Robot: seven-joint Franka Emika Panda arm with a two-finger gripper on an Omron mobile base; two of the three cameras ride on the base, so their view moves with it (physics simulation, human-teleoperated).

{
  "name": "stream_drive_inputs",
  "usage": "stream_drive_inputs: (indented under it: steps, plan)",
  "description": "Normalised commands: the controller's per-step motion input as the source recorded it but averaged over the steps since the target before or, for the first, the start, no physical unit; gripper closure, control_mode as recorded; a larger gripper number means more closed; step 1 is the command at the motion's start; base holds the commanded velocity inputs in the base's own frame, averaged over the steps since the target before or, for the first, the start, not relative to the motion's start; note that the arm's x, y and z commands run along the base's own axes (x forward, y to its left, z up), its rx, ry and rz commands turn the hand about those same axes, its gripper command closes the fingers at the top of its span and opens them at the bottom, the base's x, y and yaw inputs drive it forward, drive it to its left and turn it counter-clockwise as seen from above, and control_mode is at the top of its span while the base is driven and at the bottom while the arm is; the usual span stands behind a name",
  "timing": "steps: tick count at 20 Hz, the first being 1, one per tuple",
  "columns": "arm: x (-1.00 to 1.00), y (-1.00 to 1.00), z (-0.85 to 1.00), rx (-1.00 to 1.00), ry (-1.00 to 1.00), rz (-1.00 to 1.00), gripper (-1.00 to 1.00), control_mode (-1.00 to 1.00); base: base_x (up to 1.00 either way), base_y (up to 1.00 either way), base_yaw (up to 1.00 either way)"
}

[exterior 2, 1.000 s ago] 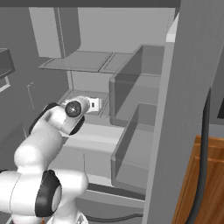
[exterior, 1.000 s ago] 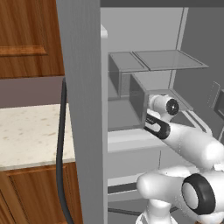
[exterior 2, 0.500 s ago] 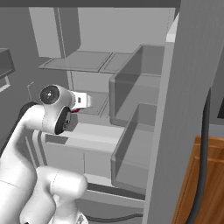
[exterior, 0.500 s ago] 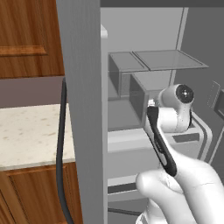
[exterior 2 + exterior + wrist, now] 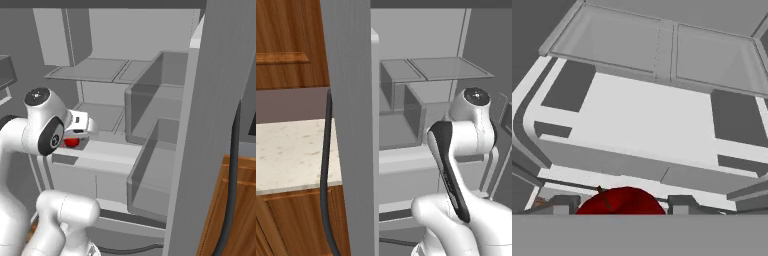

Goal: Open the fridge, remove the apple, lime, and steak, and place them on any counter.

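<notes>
fridge (image 5: 210,100): doors open, so step one looks done; we see grey shelves and door bins.
gripper (image 5: 80,136): inside the fridge at mid-shelf level, jaws closed around the apple.
apple (image 5: 622,202): sits right between the two finger tips in the hand view, stem showing; from the right base view it's a red patch (image 5: 72,142) just below the hand, over the white shelf edge.
lifted or resting: we can't tell whether the apple is clear of the shelf.
lime: not spotted on the shelves we can see.
steak: same, not spotted.
counter (image 5: 286,155): cream stone top left of the open door, nothing of ours on it in the left base view.
progress: we judge it early; one fruit in hand, none delivered, two items left to find.
next: pull the apple out past the door bins and carry it over to the counter.
</notes>
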Motion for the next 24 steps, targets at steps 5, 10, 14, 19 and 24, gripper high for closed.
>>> stream_drive_inputs:
  steps: [5, 10, 14, 19, 24]
  plan:
    - [-0.09, 0.0, -0.21, -0.01, 0.14, -0.01, 1.0, 1.0, -0.2, 0.0, 0.0]
    - [0.0, 0.0, 0.0, 0.0, 0.0, 0.0, 1.0, 1.0, -1.0, -0.09, 0.0]
    - [0.0, 0.0, 0.0, 0.0, 0.0, 0.0, 1.0, 1.0, -1.0, -0.05, 0.21]
    - [0.0, 0.0, 0.0, 0.0, 0.0, 0.0, 1.0, 1.0, -0.49, 0.0, 0.84]
    - [0.0, 0.0, 0.0, 0.0, 0.0, 0.0, 1.0, 1.0, -0.46, 0.0, 0.84]
